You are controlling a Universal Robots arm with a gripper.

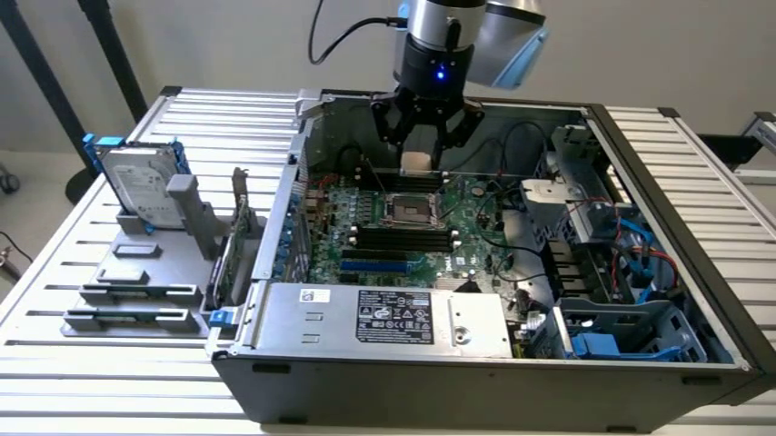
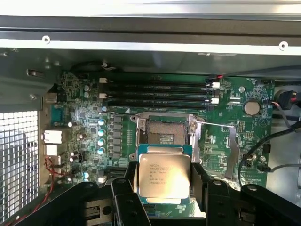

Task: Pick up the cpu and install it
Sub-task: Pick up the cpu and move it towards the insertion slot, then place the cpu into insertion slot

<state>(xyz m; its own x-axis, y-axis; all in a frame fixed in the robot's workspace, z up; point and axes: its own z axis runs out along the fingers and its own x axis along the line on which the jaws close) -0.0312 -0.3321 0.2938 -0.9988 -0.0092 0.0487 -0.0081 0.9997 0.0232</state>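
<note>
pickup part's done: the gripper [image 1: 420, 154] is clamped on the cpu [image 2: 163, 175], holding it inside the pc case [image 1: 485, 386] over the motherboard [image 1: 479, 195]. in the exterior view the chip hangs at 12 o'clock of the cpu socket [image 1: 410, 211], which sits open and empty. so it's not seated yet, the install's what's left.

The cpu [image 2: 163, 175] had a silvery top plate with dark print and a thin blue-green rim. The fingers [image 2: 201, 186] were black. The motherboard [image 2: 80, 94] was green, its memory slots [image 2: 155, 94] black. The hard drive [image 1: 136, 182] was silver with blue rails [image 1: 104, 150], the power supply [image 1: 303, 318] grey with a black label [image 1: 394, 318], and the slatted table [image 1: 73, 272] white.
</note>
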